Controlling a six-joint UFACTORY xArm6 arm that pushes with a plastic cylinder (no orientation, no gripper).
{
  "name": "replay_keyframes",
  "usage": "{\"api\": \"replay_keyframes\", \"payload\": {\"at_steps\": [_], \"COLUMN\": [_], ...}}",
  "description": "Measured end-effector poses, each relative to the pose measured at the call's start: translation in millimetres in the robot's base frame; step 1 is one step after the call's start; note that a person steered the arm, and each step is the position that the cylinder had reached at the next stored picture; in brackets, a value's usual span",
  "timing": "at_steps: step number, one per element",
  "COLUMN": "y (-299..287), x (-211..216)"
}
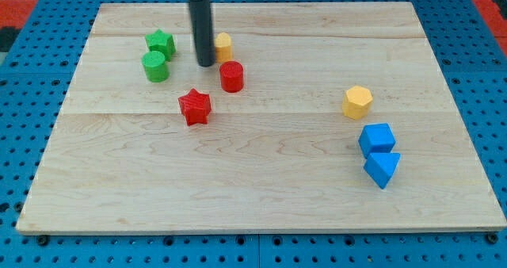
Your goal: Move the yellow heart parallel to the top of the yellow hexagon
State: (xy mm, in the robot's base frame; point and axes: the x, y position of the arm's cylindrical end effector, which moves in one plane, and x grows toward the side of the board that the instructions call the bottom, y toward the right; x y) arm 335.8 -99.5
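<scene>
The yellow heart (225, 45) lies near the view's top left of centre, partly hidden by my rod. My tip (205, 63) touches the board just left of the heart, almost against it. The yellow hexagon (357, 101) lies far to the view's right, lower than the heart. A red cylinder (231, 76) stands just below the heart, right of my tip.
A green star (161, 42) and a green cylinder (155, 66) lie left of my tip. A red star (194, 106) lies below it. A blue cube (376, 139) and a blue triangle (383, 169) lie below the hexagon. The wooden board (261, 204) sits on a blue pegboard.
</scene>
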Motion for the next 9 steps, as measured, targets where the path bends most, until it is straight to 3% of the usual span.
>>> {"api": "replay_keyframes", "payload": {"at_steps": [1, 3, 5, 6, 7, 8, 9], "y": [-6.0, 128.8, 107.1, 182.1, 206.7, 207.8, 216.4], "x": [-18.4, -22.8, -55.2, -53.0, -52.8, -84.9, -53.6]}}
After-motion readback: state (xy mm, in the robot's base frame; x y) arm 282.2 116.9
